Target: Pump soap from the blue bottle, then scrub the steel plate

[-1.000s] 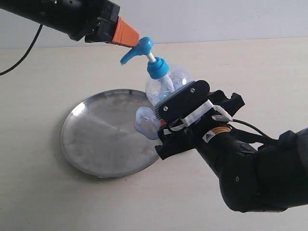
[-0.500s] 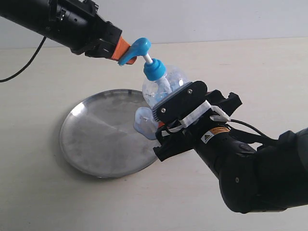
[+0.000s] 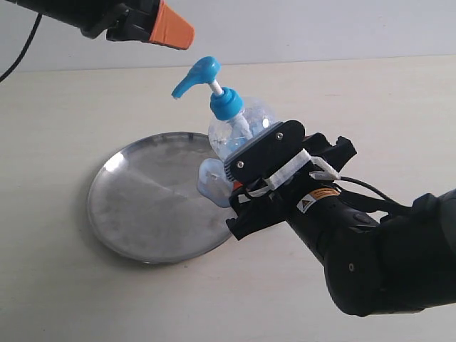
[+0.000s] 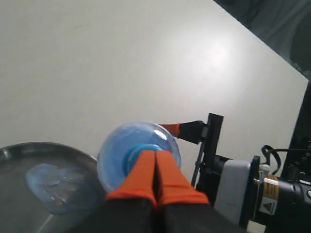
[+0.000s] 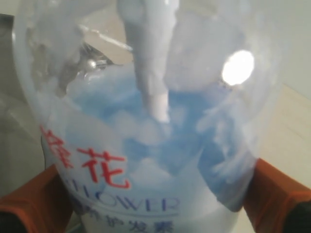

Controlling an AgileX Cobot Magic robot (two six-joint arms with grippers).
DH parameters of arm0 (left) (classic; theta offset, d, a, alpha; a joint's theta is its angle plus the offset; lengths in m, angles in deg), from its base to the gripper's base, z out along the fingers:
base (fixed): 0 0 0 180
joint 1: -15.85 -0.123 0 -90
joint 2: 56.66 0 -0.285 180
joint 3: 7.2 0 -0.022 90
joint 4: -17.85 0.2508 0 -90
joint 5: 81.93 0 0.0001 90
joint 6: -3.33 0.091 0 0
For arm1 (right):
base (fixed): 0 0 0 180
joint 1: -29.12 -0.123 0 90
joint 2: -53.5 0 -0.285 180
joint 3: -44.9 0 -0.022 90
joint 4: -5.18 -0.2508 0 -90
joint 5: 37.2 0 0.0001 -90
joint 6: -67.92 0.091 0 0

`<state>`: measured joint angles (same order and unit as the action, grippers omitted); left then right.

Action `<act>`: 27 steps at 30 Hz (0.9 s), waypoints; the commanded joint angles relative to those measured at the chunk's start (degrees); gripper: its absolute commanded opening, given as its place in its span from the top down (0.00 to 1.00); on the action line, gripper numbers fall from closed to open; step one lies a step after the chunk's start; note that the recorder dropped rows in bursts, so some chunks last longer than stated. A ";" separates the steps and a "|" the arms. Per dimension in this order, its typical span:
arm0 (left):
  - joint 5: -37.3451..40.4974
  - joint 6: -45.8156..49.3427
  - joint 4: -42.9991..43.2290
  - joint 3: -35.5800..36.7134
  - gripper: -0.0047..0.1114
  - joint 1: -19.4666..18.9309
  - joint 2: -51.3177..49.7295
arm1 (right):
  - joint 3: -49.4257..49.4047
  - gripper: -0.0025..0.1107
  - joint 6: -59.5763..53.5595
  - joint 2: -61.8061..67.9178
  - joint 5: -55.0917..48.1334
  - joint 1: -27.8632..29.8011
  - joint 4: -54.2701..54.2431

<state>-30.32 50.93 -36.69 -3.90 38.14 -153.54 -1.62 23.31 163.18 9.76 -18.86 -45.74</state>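
Observation:
The blue bottle [image 3: 239, 128] leans over the right rim of the steel plate [image 3: 142, 206], its blue pump head raised. My right gripper [image 3: 246, 174] is shut on the bottle's body; orange fingers [image 5: 277, 189] flank the label with red characters [image 5: 146, 160]. A pale blue blob of soap [image 3: 212, 182] lies on the plate under the spout, also visible as soap [image 4: 58, 187] in the left wrist view. My left gripper [image 3: 187, 37] hovers shut and empty above the pump, apart from it; its orange fingertips [image 4: 154, 158] point down at the bottle [image 4: 138, 155].
The pale tabletop [image 3: 85, 92] surrounds the plate. My right arm's black body [image 3: 370, 249] fills the lower right. A black cable [image 3: 21, 50] hangs at the upper left.
My left gripper has lifted up and away to the left off the pump head, which stays up. The bottle and my right gripper stay in place.

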 commanded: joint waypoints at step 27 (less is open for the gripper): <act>9.00 -0.05 2.97 -0.04 0.96 0.66 -4.78 | 0.43 0.98 0.30 -1.05 2.82 -0.01 1.50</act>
<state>-19.51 51.10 -34.24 -3.90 38.47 -158.21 -1.62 23.40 163.18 9.76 -18.86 -45.74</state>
